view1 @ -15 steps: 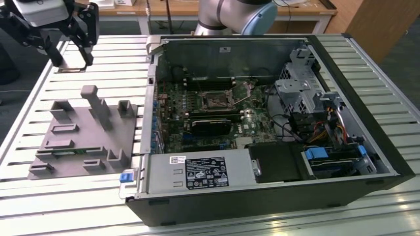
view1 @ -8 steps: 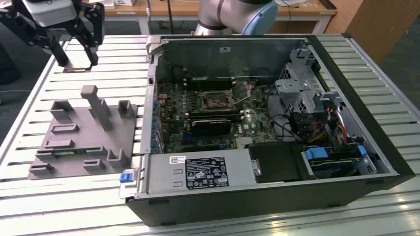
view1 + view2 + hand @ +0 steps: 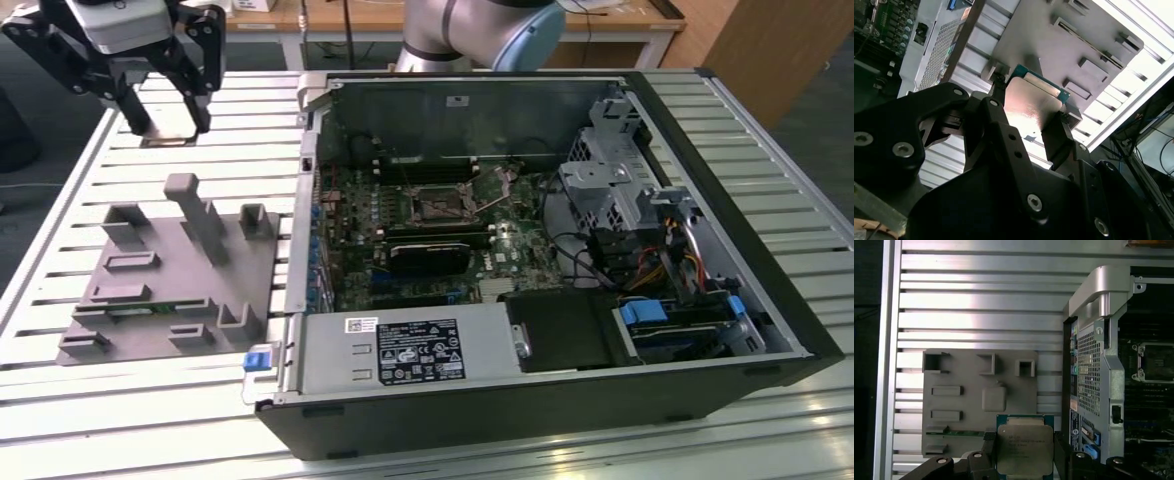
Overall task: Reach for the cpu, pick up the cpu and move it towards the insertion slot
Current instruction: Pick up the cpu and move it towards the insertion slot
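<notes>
One tool [image 3: 170, 126] grips cpu [image 3: 1024, 450] over slatted table [image 3: 147, 415].

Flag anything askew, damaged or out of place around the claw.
Nothing stands out. The claw grips the cpu squarely by opposite edges, with no visible damage. The insertion slot looks empty inside the open computer case.

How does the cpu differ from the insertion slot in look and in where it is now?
The cpu has a silvery top with a green rim; the insertion slot is dark inside a metal frame. The cpu is held by the gripper above the slatted table; the insertion slot sits inside the computer case. Both are square.
</notes>
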### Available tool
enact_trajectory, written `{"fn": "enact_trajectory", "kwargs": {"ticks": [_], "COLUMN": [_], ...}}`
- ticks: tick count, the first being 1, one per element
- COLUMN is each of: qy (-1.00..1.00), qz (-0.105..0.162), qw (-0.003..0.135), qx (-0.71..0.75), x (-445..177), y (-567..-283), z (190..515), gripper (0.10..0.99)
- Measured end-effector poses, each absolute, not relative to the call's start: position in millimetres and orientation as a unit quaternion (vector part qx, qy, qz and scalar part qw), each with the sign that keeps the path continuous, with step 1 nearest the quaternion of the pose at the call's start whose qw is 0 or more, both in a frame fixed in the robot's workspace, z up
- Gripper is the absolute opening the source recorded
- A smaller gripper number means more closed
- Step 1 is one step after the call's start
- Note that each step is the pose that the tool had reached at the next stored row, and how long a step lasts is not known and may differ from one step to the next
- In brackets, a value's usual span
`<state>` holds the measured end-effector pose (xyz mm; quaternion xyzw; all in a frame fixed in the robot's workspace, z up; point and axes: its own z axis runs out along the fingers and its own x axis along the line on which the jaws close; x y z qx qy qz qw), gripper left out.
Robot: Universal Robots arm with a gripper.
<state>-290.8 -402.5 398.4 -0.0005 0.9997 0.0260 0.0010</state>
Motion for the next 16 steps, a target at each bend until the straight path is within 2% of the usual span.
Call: {"fn": "enact_trajectory", "kwargs": {"ticks": [16], "qy": [1.0], "qz": [0.026], "qw": [0.001], "qx": [-0.002], "x": [-272], "y": [-403], "z": [398], "gripper": [0.541]}}
